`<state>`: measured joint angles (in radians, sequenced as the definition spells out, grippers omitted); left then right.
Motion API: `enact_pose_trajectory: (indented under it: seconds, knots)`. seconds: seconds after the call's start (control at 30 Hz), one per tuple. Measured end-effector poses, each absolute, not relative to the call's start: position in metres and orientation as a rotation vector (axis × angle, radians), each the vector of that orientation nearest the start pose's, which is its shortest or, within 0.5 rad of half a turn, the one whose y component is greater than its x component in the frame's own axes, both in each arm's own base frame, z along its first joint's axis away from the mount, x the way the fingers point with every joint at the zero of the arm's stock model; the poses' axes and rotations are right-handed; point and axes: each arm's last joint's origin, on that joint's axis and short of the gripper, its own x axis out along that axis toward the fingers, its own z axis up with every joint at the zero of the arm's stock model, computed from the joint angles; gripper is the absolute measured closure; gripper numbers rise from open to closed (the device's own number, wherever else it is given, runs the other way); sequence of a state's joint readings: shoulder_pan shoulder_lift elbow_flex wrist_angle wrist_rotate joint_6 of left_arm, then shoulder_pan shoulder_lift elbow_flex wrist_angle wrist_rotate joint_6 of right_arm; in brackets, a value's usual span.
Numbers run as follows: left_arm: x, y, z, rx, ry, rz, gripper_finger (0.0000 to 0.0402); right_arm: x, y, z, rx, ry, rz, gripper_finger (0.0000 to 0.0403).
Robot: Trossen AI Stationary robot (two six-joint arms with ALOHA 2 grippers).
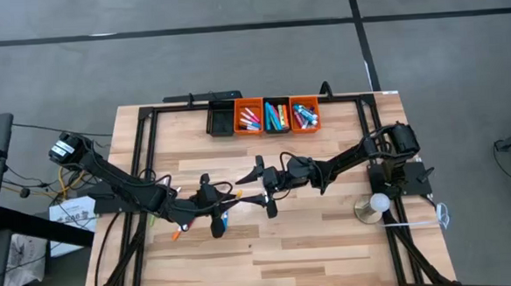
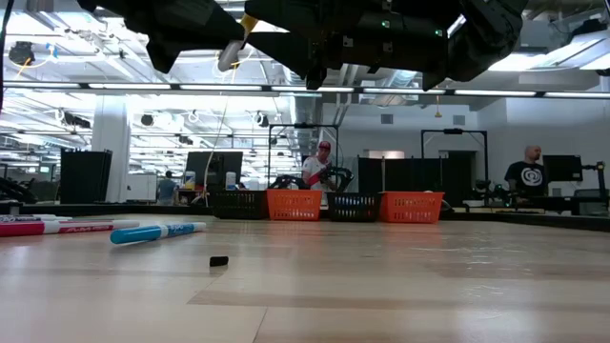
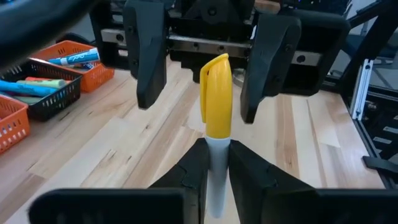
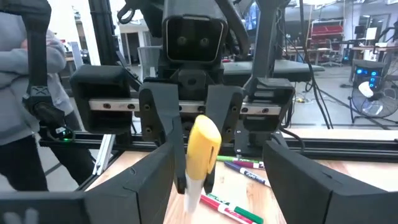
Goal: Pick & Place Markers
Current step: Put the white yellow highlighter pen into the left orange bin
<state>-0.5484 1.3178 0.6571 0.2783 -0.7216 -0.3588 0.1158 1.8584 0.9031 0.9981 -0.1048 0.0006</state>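
Your left fingers [image 3: 214,168] are pinched tight on the white barrel of a marker [image 3: 216,112], holding it clear of the bench [image 1: 330,235] with its yellow cap pointing away from the wrist. The cap is glossy, with a clip ridge along one side, and covers roughly the upper half of what you can see; the barrel below it is plain white.

Your right fingers [image 4: 211,180] stand spread wide, one on each side of that yellow cap [image 4: 202,146], not touching it. The two grippers meet nose to nose above the middle of the bench, the left [image 1: 216,200] coming from the left edge and the right [image 1: 265,188] from the right.

On the bench under the left arm lie more markers: a blue one [image 2: 157,232] and a red one [image 2: 67,229] show side by side in the low view, and a small black piece [image 2: 219,260] sits just in front of them. The right wrist view shows further loose markers [image 4: 242,167] in green, red and purple.

Along the far edge stand four bins [image 1: 263,116] in a row, two black and two orange, three of them holding markers in pink, blue, green and orange.
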Motion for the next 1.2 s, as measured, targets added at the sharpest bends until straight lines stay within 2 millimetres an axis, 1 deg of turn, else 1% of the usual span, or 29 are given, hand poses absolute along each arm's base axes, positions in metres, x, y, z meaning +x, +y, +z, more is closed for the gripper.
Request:
enact_pose_trajectory:
  seconds: [0.2, 0.33, 0.47, 0.63, 0.67, 0.7, 0.77, 0.87, 0.93, 1.07, 1.2]
  knots:
    - [0.238, -0.123, 0.224, -0.125, 0.262, 0.219, 0.0348, 0.379, 0.046, 0.195, 0.001, -0.041, 0.218, 0.0177]
    - [0.238, -0.123, 0.224, -0.123, 0.262, 0.219, 0.0349, 0.379, 0.046, 0.195, 0.001, -0.041, 0.219, 0.0208]
    - [0.239, -0.123, 0.224, -0.123, 0.261, 0.221, 0.035, 0.379, 0.046, 0.195, 0.0, -0.042, 0.223, 0.0265]
    - [0.238, -0.123, 0.224, -0.117, 0.261, 0.218, 0.0348, 0.378, 0.055, 0.197, -0.053, -0.06, 0.245, 0.0359]
    - [0.238, -0.123, 0.224, -0.116, 0.262, 0.217, 0.0348, 0.379, 0.057, 0.198, -0.062, -0.059, 0.249, 0.0375]
    - [0.238, -0.124, 0.224, -0.117, 0.262, 0.214, 0.0348, 0.38, 0.058, 0.199, -0.072, -0.06, 0.251, 0.0383]
    - [0.238, -0.124, 0.224, -0.118, 0.261, 0.212, 0.0348, 0.381, 0.061, 0.2, -0.075, -0.062, 0.256, 0.0382]
    - [0.238, -0.124, 0.224, -0.122, 0.26, 0.215, 0.0345, 0.383, 0.061, 0.202, -0.075, -0.051, 0.255, 0.0365]
    - [0.238, -0.124, 0.224, -0.124, 0.26, 0.215, 0.0344, 0.384, 0.061, 0.203, -0.076, -0.046, 0.254, 0.0363]
    - [0.238, -0.123, 0.224, -0.122, 0.262, 0.217, 0.0344, 0.384, 0.061, 0.203, -0.078, -0.041, 0.253, 0.0386]
    - [0.238, -0.123, 0.224, -0.122, 0.262, 0.22, 0.0342, 0.384, 0.058, 0.203, -0.079, -0.041, 0.248, 0.0388]
